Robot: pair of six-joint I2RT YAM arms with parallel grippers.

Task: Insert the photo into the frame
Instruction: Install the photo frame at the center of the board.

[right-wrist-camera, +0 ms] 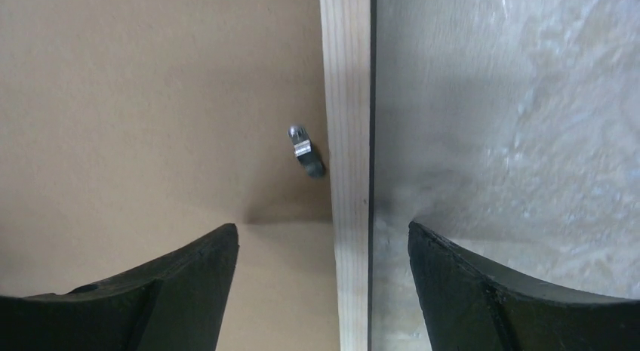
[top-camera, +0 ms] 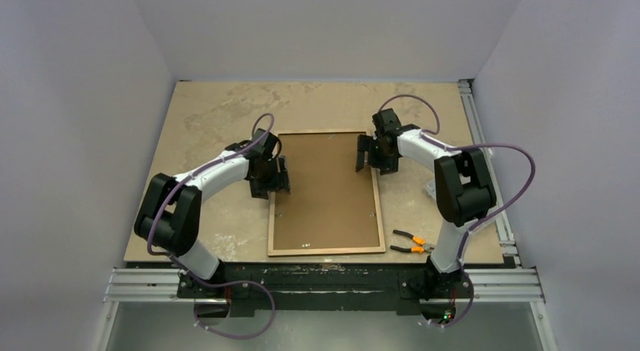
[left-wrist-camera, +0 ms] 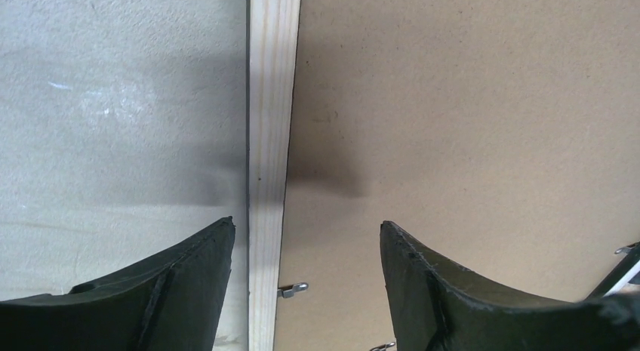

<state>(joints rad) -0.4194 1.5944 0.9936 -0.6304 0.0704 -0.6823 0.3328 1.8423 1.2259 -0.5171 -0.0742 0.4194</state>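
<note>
While the frame [top-camera: 270,224] lies face down on the counter [top-camera: 211,117], its light wood back is up and the brown backing board [top-camera: 324,192] sits inside it.

On the left, the left gripper [top-camera: 281,175] hangs over the frame's left rail. Its jaws are wide apart and hold nothing. In the left wrist view one finger is over the counter and the other is over the board, with the rail between them. A small metal clip [left-wrist-camera: 294,289] sticks out from the rail onto the board near the fingers.

In the middle there is only the plain brown board. The photo cannot be seen in any view. It may be under the board, or it may be somewhere else; I cannot tell.

On the right, the right gripper [top-camera: 364,153] hangs over the right rail the same way. Its jaws are wide too and hold nothing. Another metal clip [right-wrist-camera: 306,151] lies on the board just beside that rail, ahead of the fingers. Past that arm, a pair of pliers [top-camera: 411,244] with orange handles lies on the counter by the frame's near right corner.

I think the step now is to take hold of the frame by both side rails. Next, both grippers would need to go down and close on the thin rails. They should do it together, so the frame stays flat and does not tip or slide. The clips are close by, so the fingers should keep off them.
</note>
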